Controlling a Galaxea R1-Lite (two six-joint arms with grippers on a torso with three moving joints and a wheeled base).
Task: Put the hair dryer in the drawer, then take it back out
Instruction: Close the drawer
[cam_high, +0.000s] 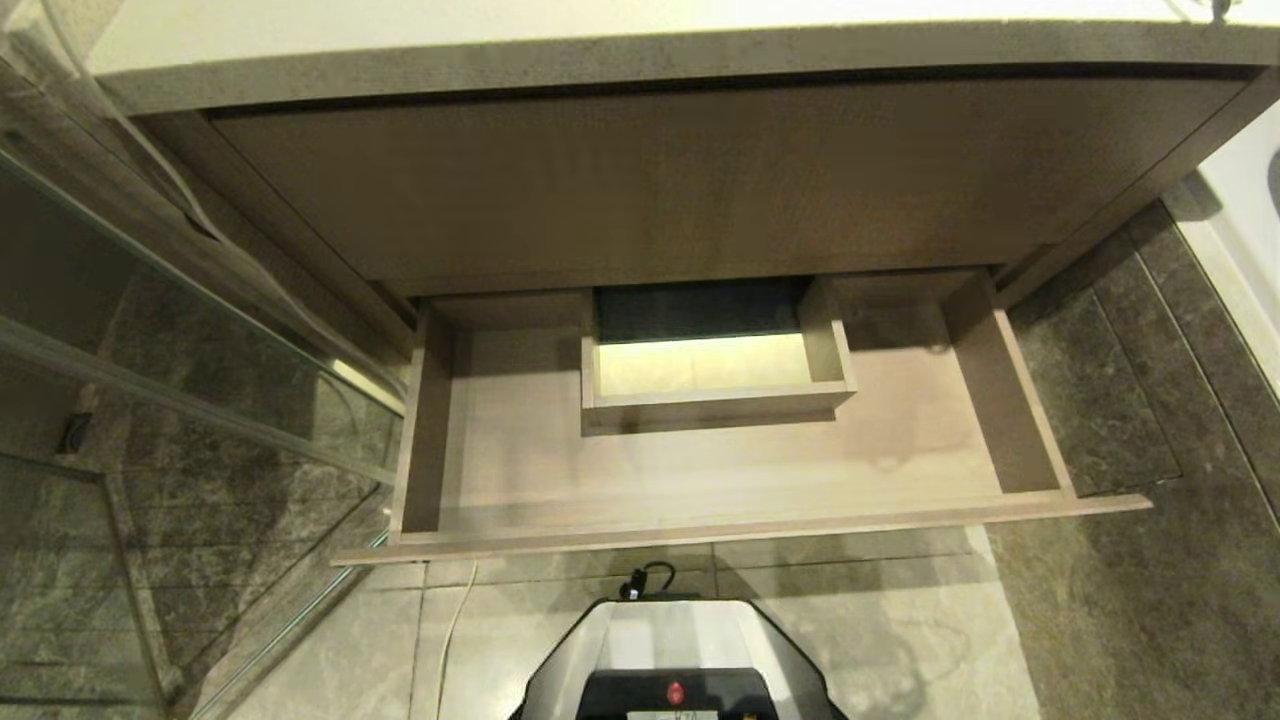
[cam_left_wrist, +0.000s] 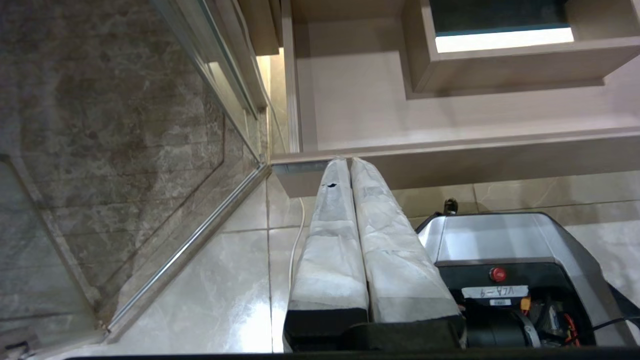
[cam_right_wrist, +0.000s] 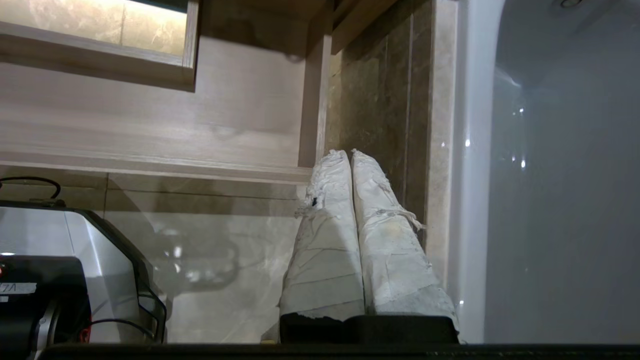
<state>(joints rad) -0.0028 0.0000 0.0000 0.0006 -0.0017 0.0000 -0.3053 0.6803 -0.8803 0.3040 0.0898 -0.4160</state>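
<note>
The vanity cabinet (cam_high: 700, 180) fills the far half of the head view: a flat, matte wood-grain front under a pale, speckled stone counter edge (cam_high: 640, 55). Below it the drawer (cam_high: 720, 470) stands pulled out toward the robot, wide and shallow, in light wood grain with thin upright side walls and a narrow front edge. Its smooth floor lies bare; the only thing inside is the boxed rectangular cutout (cam_high: 715, 375) at mid-back, a three-sided wooden frame through which lit pale floor and a dark band show. The hair dryer appears in none of the views, so I cannot tell where it is.

Grey marbled tiles (cam_high: 1130, 560) cover the floor to the right, glossy cream tiles (cam_high: 880, 620) the near floor. A glass panel with a metal frame (cam_high: 200, 400) slants along the left. The robot's grey and black base (cam_high: 680, 660) sits at the near edge.

The left gripper (cam_left_wrist: 347, 161) hangs near the drawer's left front corner, its paper-wrapped fingers (cam_left_wrist: 330, 240) pressed together on nothing. The right gripper (cam_right_wrist: 348, 152) hangs at the right front corner, fingers (cam_right_wrist: 385, 235) likewise together and empty, beside a smooth white tub wall (cam_right_wrist: 550, 175).
</note>
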